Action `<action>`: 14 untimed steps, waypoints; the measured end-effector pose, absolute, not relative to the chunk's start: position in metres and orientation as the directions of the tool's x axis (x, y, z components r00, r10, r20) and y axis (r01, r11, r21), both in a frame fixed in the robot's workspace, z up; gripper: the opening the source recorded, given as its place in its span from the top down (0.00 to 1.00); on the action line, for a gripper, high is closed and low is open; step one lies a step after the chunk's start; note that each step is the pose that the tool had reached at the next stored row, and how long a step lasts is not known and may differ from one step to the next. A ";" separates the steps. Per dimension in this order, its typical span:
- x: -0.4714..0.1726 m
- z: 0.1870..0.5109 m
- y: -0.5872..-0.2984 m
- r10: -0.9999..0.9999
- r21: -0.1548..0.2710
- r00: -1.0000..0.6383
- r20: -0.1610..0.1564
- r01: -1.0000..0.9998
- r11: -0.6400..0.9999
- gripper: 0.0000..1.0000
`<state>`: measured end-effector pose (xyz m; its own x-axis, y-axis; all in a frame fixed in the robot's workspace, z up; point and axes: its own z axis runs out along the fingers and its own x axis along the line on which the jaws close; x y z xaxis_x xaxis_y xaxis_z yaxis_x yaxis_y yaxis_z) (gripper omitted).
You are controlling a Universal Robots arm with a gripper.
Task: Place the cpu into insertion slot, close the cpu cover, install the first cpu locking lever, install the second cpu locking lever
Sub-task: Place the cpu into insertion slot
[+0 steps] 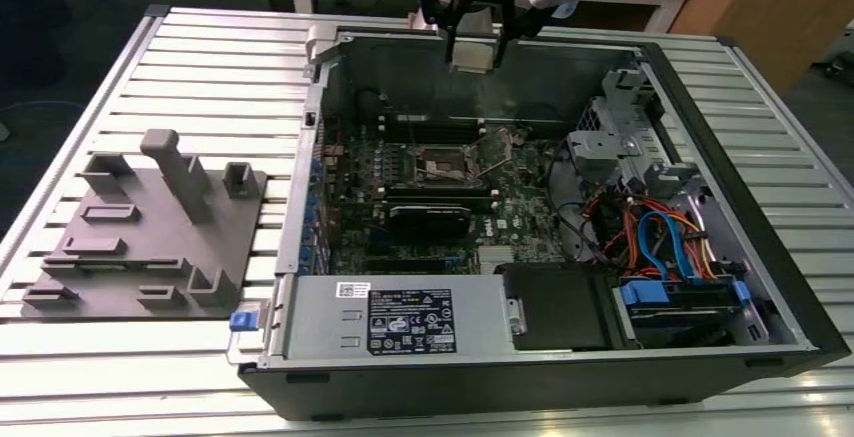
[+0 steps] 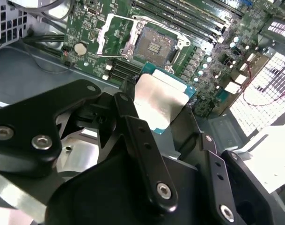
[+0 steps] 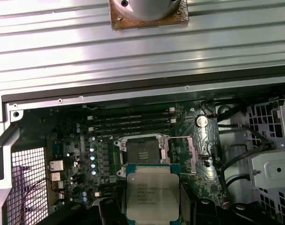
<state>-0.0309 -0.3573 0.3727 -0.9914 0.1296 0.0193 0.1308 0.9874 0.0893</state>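
Observation:
My gripper (image 1: 475,45) hangs above the far wall of the open computer case, shut on the cpu (image 1: 474,58), a flat silver-topped chip with a green edge. Black fingers (image 2: 133,126) clamp the cpu (image 2: 161,101) on two sides in the second wrist view. Below and ahead lies the insertion slot (image 2: 154,46), a dark square in a silvery rim on the green motherboard (image 1: 527,222), with nothing in it. The cpu cover (image 2: 115,33) stands swung open beside the slot. In the first wrist view the cpu (image 3: 151,192) hovers just short of the slot (image 3: 141,151), with the cover (image 3: 198,145) beside it.
The case (image 1: 561,377) lies on its side on a slatted metal table (image 1: 214,57). A power supply (image 1: 387,319) sits at its near side, and a drive cage with blue and orange cables (image 1: 667,242) at the exterior view's right. Memory slots (image 3: 130,119) run beside the socket. A grey fixture block (image 1: 147,227) sits at the left.

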 end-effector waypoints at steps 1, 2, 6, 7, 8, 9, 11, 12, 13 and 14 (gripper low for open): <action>-0.031 0.373 -0.357 0.143 0.089 -0.990 0.019 0.144 0.986 0.46; -0.031 0.373 -0.357 0.158 0.089 -0.987 0.019 0.159 0.983 0.46; -0.031 0.372 -0.357 0.208 0.089 -0.978 0.019 0.208 0.974 0.46; -0.031 0.372 -0.357 0.208 0.089 -0.978 0.019 0.209 0.974 0.46; -0.031 0.372 -0.357 0.208 0.089 -0.978 0.019 0.209 0.974 0.46; -0.031 0.372 -0.357 0.208 0.089 -0.978 0.019 0.209 0.974 0.46; -0.031 0.372 -0.357 0.209 0.089 -0.978 0.019 0.210 0.974 0.46; -0.031 0.372 -0.357 0.209 0.089 -0.978 0.019 0.210 0.974 0.46; -0.031 0.372 -0.357 0.209 0.089 -0.978 0.019 0.210 0.974 0.46; -0.031 0.372 -0.357 0.209 0.089 -0.978 0.019 0.210 0.974 0.46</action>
<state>-0.0309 -0.3574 0.3724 -0.9777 0.2090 0.0193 0.2099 0.9736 0.0893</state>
